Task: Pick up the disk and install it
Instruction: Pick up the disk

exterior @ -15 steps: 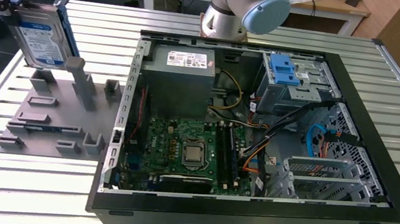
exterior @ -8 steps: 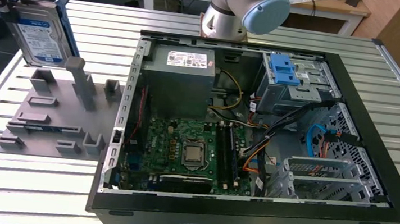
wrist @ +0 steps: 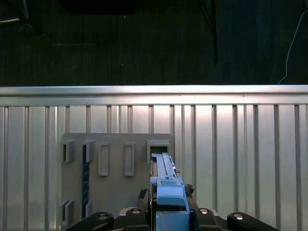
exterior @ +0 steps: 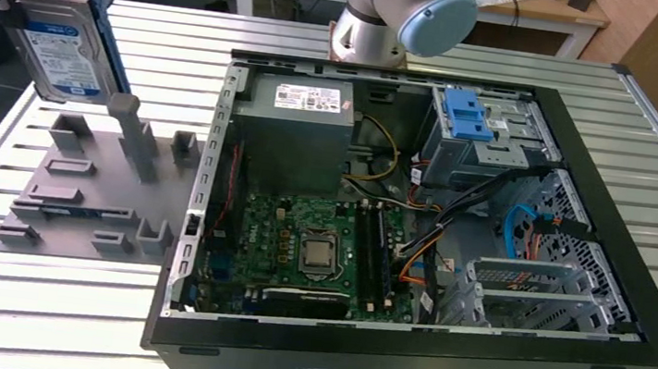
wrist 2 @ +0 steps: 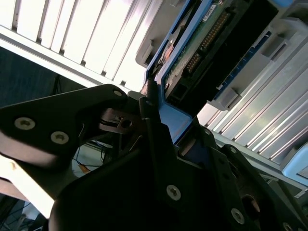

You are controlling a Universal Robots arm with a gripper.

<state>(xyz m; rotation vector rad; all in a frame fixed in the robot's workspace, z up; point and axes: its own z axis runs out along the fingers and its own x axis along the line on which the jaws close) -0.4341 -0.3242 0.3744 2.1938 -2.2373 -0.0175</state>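
The disk (exterior: 62,47) hangs upright in the air, far on the exterior view's left, with its label face towards the camera and blue rails along its edges. It is apart from the grey holder plate (exterior: 79,198), which lies below it on the slatted table (exterior: 43,301). In the first wrist view I see the disk (wrist: 163,168) edge-on, and the gripper (wrist: 167,204) has its jaws closed on the blue rail end, one on each side.

I judge the disk stiff and rather heavy, with smooth metal faces, and sensitive to knocks. The bare circuit board (wrist 2: 202,45) on its back should not be pressed. The plastic rails may bend a little, so a hold by the edges seems right. The open computer case (exterior: 613,301) with its drive cage (exterior: 479,127) is well apart, to the exterior view's right.
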